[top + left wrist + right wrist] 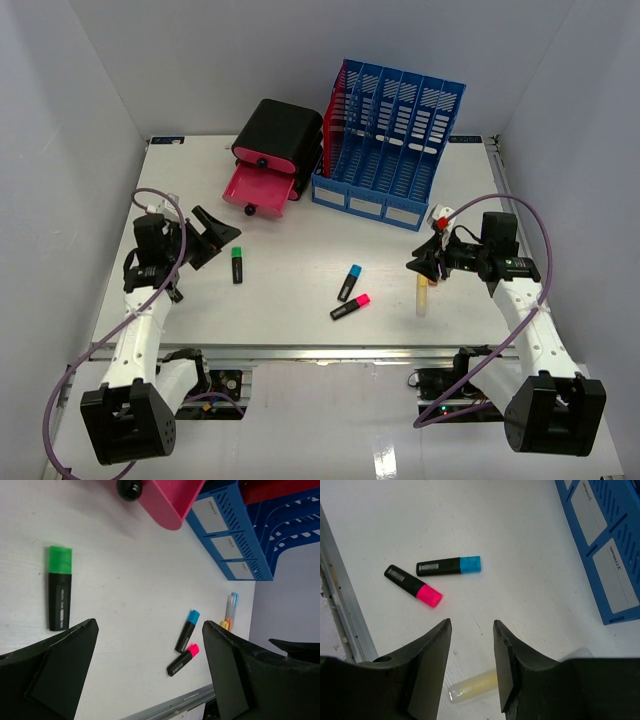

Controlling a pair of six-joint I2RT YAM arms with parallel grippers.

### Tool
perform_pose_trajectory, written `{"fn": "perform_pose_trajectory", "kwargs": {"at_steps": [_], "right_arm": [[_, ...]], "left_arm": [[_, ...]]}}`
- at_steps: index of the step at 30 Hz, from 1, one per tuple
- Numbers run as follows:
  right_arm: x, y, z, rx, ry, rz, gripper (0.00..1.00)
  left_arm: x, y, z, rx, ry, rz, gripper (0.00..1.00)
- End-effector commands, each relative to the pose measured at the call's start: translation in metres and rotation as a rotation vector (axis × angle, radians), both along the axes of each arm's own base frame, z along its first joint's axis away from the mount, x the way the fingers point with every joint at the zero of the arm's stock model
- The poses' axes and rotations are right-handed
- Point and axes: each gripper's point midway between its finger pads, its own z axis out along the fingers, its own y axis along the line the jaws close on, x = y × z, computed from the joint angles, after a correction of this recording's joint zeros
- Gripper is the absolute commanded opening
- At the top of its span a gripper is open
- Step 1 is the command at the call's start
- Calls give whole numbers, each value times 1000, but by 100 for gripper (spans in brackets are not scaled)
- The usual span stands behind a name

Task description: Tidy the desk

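Yellow tube at 4 o'clock on the desk, likely targeted. Right gripper above it, narrowly parted, empty; left gripper wide, empty. Next: lower, straddle, close.

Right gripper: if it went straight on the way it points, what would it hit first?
Probably bare desk: the right gripper, jaws open, aims at white tabletop just short of the pink highlighter. Depth is unclear.

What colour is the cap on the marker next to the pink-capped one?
Blue. The cap shows best in the right wrist view.
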Motion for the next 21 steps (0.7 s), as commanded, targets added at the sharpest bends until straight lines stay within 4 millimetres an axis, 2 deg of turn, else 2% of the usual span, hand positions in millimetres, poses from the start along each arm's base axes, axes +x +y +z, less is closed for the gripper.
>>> {"fn": "perform_pose_trajectory", "kwargs": {"at_steps": [1,5,7,16,21], "right_arm": [[18,-6,3,-6,4,-95,47],[15,-5,3,8,8,-98,49],[13,-5,4,4,-7,-97,49],[4,-4,7,-4,-55,-71,51],[2,-3,7,-1,-58,-63,51]], "left_arm": [[-14,10,-21,76,133,56,95],[-16,10,-43,164,248,46,93],[-16,-1,-48,213,271,8,93],[-1,9,-90,473,424,30,93],[8,10,-105,538,453,33,91]]}}
